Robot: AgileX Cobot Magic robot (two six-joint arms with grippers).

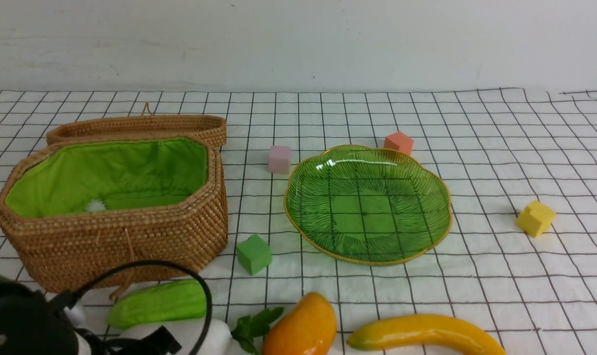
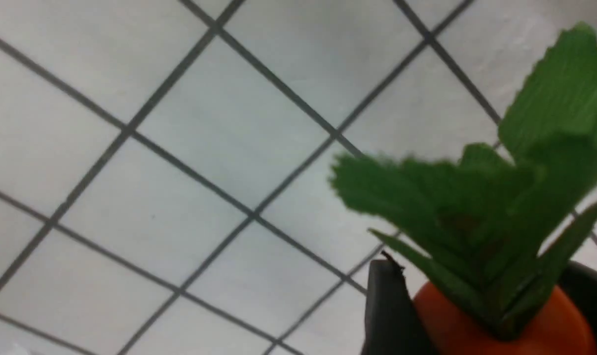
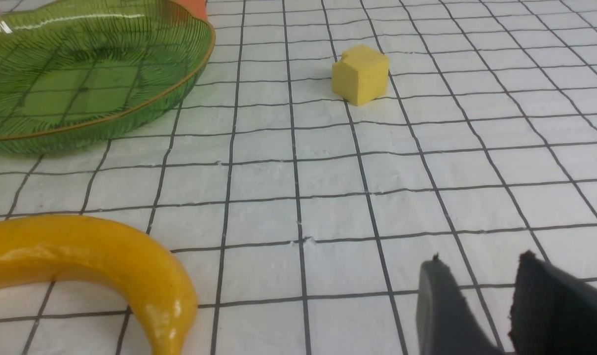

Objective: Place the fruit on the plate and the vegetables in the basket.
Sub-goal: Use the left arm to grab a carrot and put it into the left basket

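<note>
An orange carrot [image 2: 501,330] topped with serrated green leaves [image 2: 476,207] sits in the left gripper [image 2: 486,276], whose dark fingers [image 2: 387,315] clasp its top from both sides above the white gridded cloth [image 1: 476,148]. To the left, the brown woven basket [image 1: 130,241] stands open, showing its bright green lining, with its lid [image 1: 130,127] lying behind it. The translucent green plate [image 1: 367,207], ribbed and yellow-rimmed, lies mid-table with the grid showing through it. Along the near edge lie the light green gourd [image 1: 158,303] just in front of the basket, a white radish [image 1: 219,335] with dark leaves, the orange-yellow mango [image 1: 301,328] and the yellow banana [image 1: 427,333]. The last three are cut off by the picture's lower border. A green cube [image 1: 253,253] sits in the lane between basket and plate, while a pink cube [image 1: 279,159] and an orange cube [image 1: 398,143] flank the plate's far rim. Broad cloth separates the plate from a yellow cube [image 1: 535,218]. The right gripper [image 3: 481,264] hangs over bare cloth beside the banana, its fingers slightly apart around nothing. The black left arm [image 1: 12,320] and its looping cable [image 1: 200,281] hide part of the radish, and the carrot's body is out of sight. A small white tuft [image 1: 95,204] inside the basket is too indistinct to identify.
</note>
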